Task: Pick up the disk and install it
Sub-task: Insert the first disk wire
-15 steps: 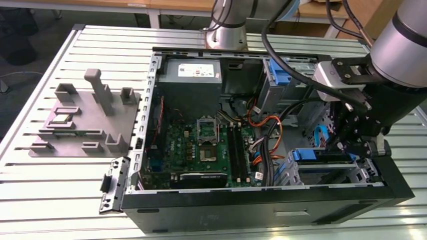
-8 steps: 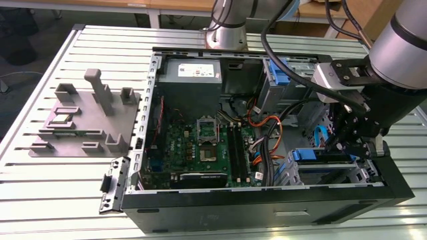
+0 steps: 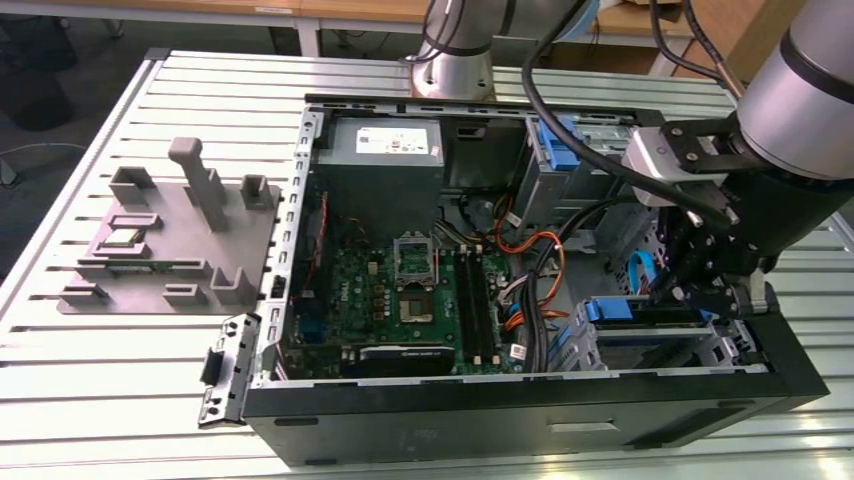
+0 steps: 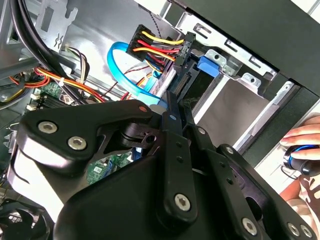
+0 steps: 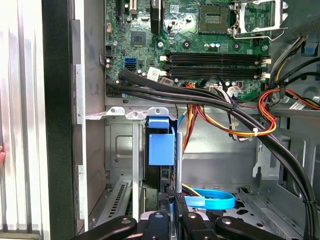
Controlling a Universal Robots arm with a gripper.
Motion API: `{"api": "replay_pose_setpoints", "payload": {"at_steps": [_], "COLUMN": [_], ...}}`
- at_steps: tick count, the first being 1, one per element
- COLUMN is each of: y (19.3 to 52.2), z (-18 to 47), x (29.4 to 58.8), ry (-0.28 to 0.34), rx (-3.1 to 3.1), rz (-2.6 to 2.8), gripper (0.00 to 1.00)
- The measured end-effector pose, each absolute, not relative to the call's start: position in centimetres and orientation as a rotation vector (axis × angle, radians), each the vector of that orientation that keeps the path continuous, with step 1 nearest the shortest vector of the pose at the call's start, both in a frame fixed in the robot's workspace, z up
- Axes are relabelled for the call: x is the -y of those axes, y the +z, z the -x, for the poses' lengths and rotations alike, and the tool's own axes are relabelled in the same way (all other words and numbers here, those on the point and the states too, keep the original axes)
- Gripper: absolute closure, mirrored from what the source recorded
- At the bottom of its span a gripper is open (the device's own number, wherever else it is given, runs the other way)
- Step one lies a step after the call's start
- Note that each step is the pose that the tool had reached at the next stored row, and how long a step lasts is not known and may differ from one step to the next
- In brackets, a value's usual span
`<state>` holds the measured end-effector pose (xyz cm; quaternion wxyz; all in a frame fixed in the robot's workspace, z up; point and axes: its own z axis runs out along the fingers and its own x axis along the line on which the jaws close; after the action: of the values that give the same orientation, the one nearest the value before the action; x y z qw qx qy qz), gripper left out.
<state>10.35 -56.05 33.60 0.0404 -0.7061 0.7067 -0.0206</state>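
Observation:
The disk (image 3: pixel 618 311), in its blue plastic carrier, stands on edge in the drive bay at the front corner of the open computer case (image 3: pixel 534 415), on the exterior view's right. My gripper (image 3: pixel 703 300) reaches down into that bay and is shut on the disk's rear edge. In the first wrist view the blue carrier (image 5: pixel 161 142) sits between the bay's metal rails, straight ahead of the gripper (image 5: pixel 176 202). In the second wrist view the gripper (image 4: pixel 172 107) pinches a thin edge, with the carrier's blue tab (image 4: pixel 209 65) beyond it.
Thick black cables (image 5: pixel 210 97) and orange-yellow power leads (image 4: pixel 155 45) run beside the bay; a blue data cable (image 5: pixel 212 200) loops nearby. The motherboard (image 3: pixel 414 290) and a grey power-supply box (image 3: pixel 387 145) fill the case. A grey fixture plate (image 3: pixel 167 240) lies outside it. A person's hand (image 4: pixel 302 140) rests beside the case.

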Motion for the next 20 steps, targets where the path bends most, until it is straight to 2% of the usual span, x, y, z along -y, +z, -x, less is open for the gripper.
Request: {"api": "replay_pose_setpoints", "payload": {"at_steps": [20], "y": [33.09], "z": [-10.35], "x": [56.05], "ry": [-0.063], "rx": [-2.165], "rz": [2.163], "gripper": [0.84]}}
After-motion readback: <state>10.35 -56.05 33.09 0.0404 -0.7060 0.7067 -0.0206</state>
